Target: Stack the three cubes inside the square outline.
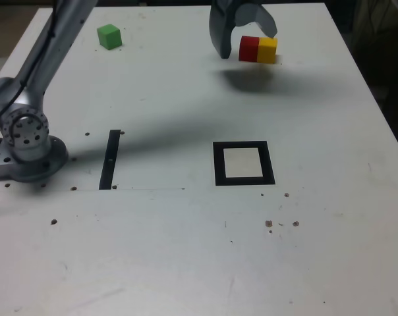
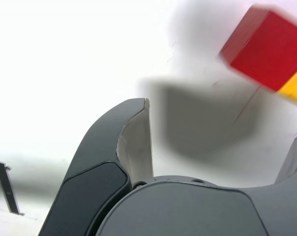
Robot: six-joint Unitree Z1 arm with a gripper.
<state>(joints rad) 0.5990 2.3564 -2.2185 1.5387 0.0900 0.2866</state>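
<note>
The gripper gapes wide, holding nothing; the red cube and yellow cube sit touching, just beside its fingertips. No writing shows.

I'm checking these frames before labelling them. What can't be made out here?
- Exterior view: whether the claw touches the red cube or hangs above it; no depth cue.
- Wrist view: the yellow cube is cut off by the picture edge, and the red cube is blurred.
- Wrist view: the green cube and square outline fall outside the frame.
</note>
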